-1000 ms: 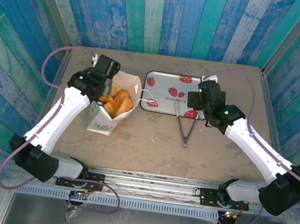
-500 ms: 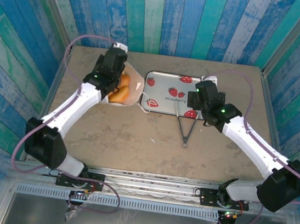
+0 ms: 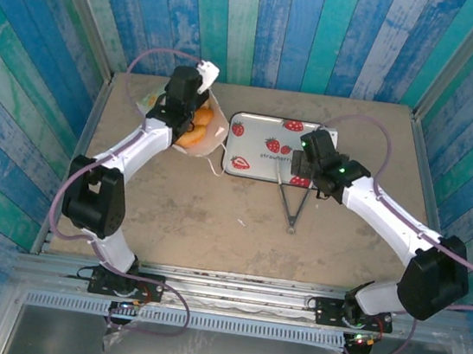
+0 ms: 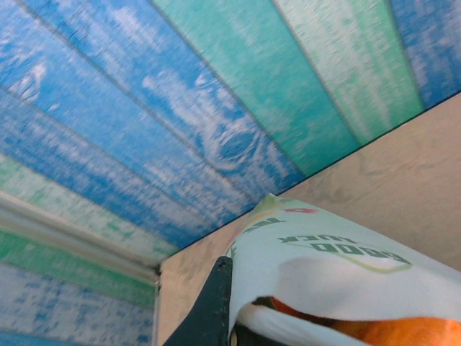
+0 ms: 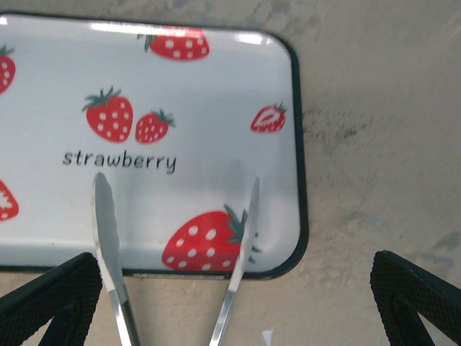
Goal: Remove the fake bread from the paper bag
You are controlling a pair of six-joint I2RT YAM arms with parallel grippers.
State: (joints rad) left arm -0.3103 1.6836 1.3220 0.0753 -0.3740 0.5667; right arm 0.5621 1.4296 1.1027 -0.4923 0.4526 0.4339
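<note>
The left claw (image 3: 186, 108) pinches the paper bag (image 3: 214, 132), fake bread (image 3: 194, 126) just beside it; the right claw (image 5: 232, 310), spread wide, hangs well apart.

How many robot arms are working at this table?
2. The left arm reaches to the paper bag at the far left; the right arm hangs over the strawberry tray.

- My L arm (image 3: 140, 149) & R arm (image 3: 381, 215): white shells, black joints.
- Purple cables (image 3: 160, 52) run off both wrists.
- Green LED (image 3: 340, 166) on R wrist housing.
- R gripper (image 5: 234, 263) fingers (image 5: 414, 295): black, knurled rubber texture.
- L finger (image 4: 207, 310): plain black, slim wedge.
- Bases (image 3: 131, 285): black, on metal rail.
</note>
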